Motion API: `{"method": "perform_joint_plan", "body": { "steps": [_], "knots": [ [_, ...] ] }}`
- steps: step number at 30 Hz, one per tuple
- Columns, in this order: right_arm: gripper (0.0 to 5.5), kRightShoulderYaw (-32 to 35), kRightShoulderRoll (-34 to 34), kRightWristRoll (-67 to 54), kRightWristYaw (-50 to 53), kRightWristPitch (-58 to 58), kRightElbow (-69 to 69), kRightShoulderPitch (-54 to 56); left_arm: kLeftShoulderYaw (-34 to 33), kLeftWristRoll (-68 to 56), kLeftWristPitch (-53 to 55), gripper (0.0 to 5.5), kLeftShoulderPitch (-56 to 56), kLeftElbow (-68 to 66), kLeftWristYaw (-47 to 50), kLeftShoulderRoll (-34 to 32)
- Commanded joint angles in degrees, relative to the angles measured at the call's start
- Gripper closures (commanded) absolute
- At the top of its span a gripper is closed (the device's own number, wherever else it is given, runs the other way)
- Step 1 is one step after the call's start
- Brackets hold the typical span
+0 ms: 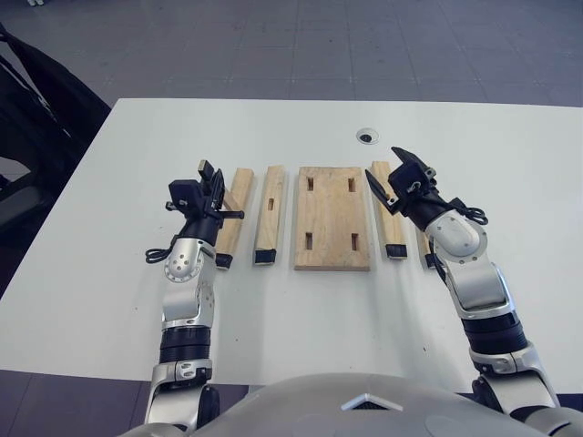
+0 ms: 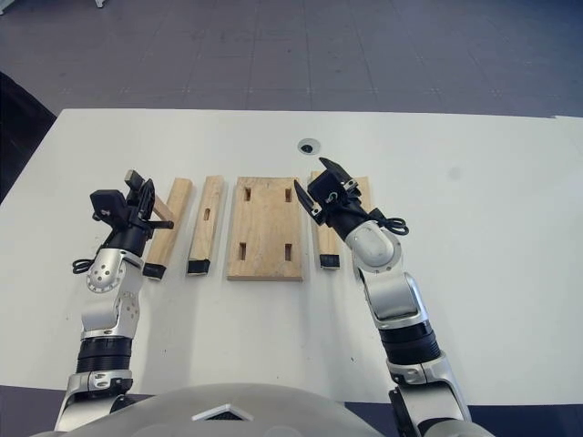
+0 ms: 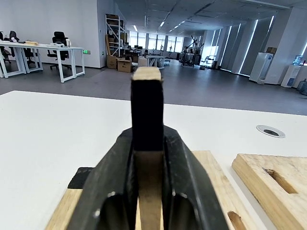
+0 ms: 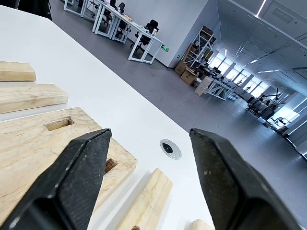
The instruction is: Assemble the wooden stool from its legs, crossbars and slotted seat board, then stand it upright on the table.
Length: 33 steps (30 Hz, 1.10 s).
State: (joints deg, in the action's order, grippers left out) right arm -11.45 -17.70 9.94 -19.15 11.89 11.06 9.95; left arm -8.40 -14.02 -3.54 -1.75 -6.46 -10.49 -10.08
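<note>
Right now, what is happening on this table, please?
A robot is at the start of building a wooden stool. Its left gripper is shut on a thin crossbar, over the outer of the two legs that lie left of the seat board. The right gripper is open and hovers over a leg on the board's right side, holding nothing. The board lies flat in the middle of the table, its slots empty. The crossbar already stands in the slot of the outer left leg.
</note>
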Motion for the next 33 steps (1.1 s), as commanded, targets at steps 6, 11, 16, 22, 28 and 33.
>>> {"method": "perform_joint_plan", "body": {
  "steps": [6,11,16,22,28,33],
  "knots": [
    [2.52,0.08,-0.02,0.41,-0.02,0.48,0.37,0.23,0.0,3.06,-0.67,5.08,-0.13,-1.44,1.17,-0.23],
    [2.52,0.09,0.11,0.41,0.13,0.62,0.48,0.06,-0.41,2.23,1.52,4.21,-2.83,1.92,1.73,0.17],
    [2.52,0.03,0.19,0.37,0.12,0.59,0.48,0.0,-0.43,1.46,3.39,3.47,-2.53,4.74,1.09,0.21],
    [2.52,-0.07,0.43,0.64,0.58,0.74,1.05,-1.13,-5.64,0.05,10.0,3.11,-0.79,18.17,1.28,-5.31],
    [2.52,-0.87,1.24,1.43,1.34,0.72,1.39,-2.24,-7.95,-8.01,23.73,3.11,-7.86,25.22,1.5,-8.13],
    [2.52,-1.17,1.48,1.72,1.42,0.62,1.25,-2.02,-9.53,-12.12,36.46,3.11,-19.13,19.51,5.46,-9.04]
  ]
}}
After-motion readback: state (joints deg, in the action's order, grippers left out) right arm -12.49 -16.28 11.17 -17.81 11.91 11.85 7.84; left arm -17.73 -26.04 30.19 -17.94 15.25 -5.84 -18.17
